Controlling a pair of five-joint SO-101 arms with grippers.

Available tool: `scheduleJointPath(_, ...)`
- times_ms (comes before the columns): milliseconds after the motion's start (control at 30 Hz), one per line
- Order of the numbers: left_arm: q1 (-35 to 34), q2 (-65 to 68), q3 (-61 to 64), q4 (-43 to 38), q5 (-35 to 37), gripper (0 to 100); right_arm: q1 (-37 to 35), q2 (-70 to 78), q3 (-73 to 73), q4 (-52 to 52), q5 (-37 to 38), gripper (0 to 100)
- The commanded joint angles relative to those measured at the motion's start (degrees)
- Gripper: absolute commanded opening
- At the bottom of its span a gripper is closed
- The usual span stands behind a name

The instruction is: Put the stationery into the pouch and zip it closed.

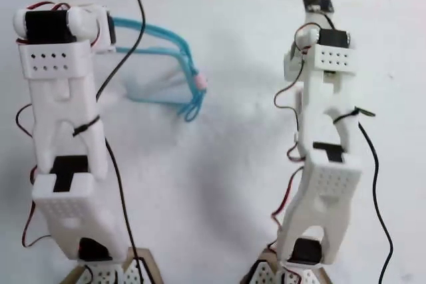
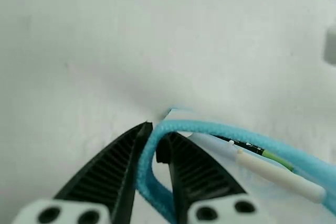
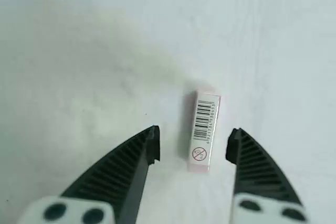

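I have the white table under both arms, the left arm along the 9 o'clock side and the right arm along the 3 o'clock side in the high view. The clear pouch lies at about 11 o'clock from the table's middle, just beside the left arm's wrist, with its pink pull at the pouch's 4 o'clock corner.

My left claw is pinched tight on the pouch's blue rim; the cord runs between the two black fingers and touches both. Inside the pouch, near that claw, I see a white stick and a dark pen with a green band.

My right claw stands wide apart and holds nothing. The eraser lies flat on the table between its fingers, touching neither, nearer one finger than the other.
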Motion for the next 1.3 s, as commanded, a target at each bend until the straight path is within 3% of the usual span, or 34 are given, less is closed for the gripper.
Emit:
scheduleJointPath(0, -0.2, 0.6, 0.2, 0.4, 0.4, 2, 0.5, 5.8, -10.6, 5.0, 0.4, 22.6)
scheduleJointPath(367, -0.3, 0.6, 0.2, 0.4, 0.4, 2, 0.9, 25.7, -36.7, 10.9, 2.7, 22.6)
scheduleJointPath(867, -0.3, 0.6, 0.2, 0.4, 0.4, 2, 3.6, 33.2, -38.9, 10.5, 2.8, 22.2)
scheduleJointPath(1067, -0.3, 0.5, 0.2, 0.4, 0.4, 2, 2.9, 33.3, -38.8, 10.8, 2.9, 1.8)
scheduleJointPath(1267, -0.3, 0.5, 0.2, 0.5, 0.4, 2, 2.6, 30.5, -42.9, 14.5, 5.7, 1.7)
